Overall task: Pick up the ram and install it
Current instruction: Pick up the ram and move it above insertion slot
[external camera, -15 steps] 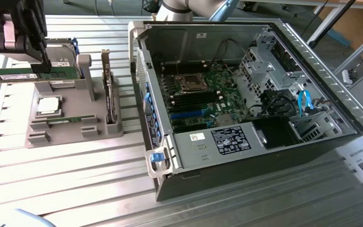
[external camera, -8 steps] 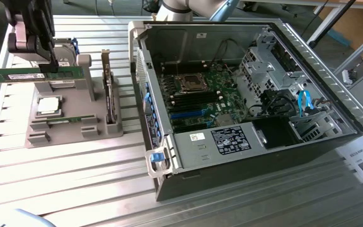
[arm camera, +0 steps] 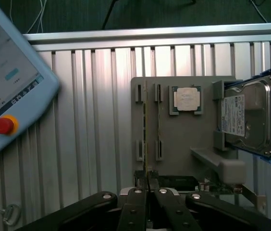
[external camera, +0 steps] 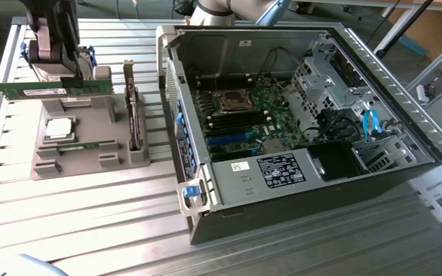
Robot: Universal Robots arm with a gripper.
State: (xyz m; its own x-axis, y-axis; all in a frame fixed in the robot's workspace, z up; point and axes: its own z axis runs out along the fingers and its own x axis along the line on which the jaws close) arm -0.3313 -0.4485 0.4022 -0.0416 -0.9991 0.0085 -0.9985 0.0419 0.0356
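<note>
We see the jaws pressed together on the ram [arm camera: 145, 126]. In the wrist view the two black fingertips of the gripper [arm camera: 147, 186] meet on its thin edge, and the stick runs away from them edge-on as a narrow line. In the exterior view the gripper [external camera: 71, 83] pinches the green ram [external camera: 37, 90] near the end towards that view's right. The stick is level and long side up, well above the raised posts of the grey holder [external camera: 90, 141]. Its lower edge has left them.

On the holder's deck a square silver CPU [external camera: 58, 128] lies flat in its recess, below the ram. A taller expansion card [external camera: 133, 115] stands on edge along the side of the holder nearest the computer. The wrist view shows a hard drive [arm camera: 248, 120] in a blue-edged carrier, leaning at the holder's far side.

Further out in the wrist view, a teach pendant [arm camera: 15, 72] with a red stop button [arm camera: 4, 125] lies on the slatted aluminium table [external camera: 90, 218], well apart from the holder.

The open computer case [external camera: 205, 43] lies on its side at the exterior view's right. Its motherboard [external camera: 263, 118] is exposed, and the long memory slots [external camera: 214, 122] lie beside the processor socket (no green stick shows in them).
</note>
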